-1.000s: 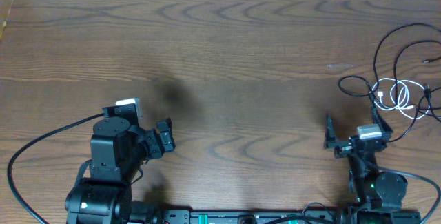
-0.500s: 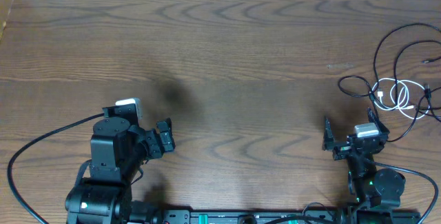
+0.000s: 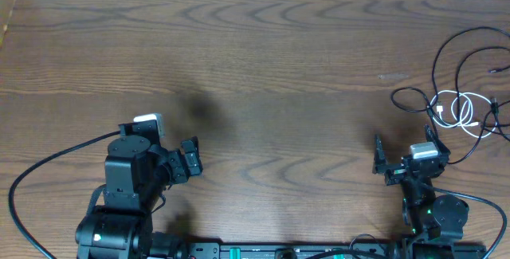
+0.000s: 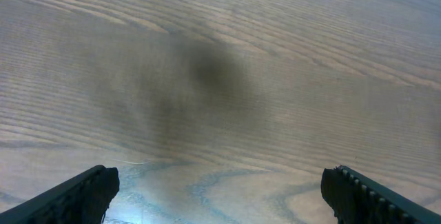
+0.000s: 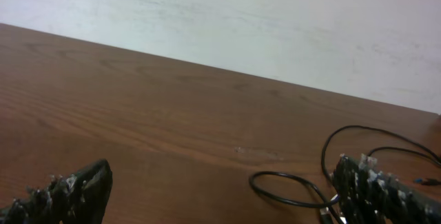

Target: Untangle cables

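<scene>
A tangle of thin cables lies at the table's right edge: black cables [image 3: 443,56] looping around a coiled white cable [image 3: 464,109]. In the right wrist view a black cable loop [image 5: 284,185] lies ahead, beside the right finger. My right gripper [image 3: 406,154] is open and empty, just in front and to the left of the tangle; it also shows in the right wrist view [image 5: 224,195]. My left gripper [image 3: 191,157] is open and empty at the front left, far from the cables; it also shows in the left wrist view [image 4: 220,193], which shows only bare wood.
The wooden table [image 3: 263,76] ends at a white wall at the back [image 5: 275,24]. A thick black arm cable [image 3: 48,163] curves along the front left.
The right gripper shifted slightly down from one second ago. The left arm and the cables have not moved.
</scene>
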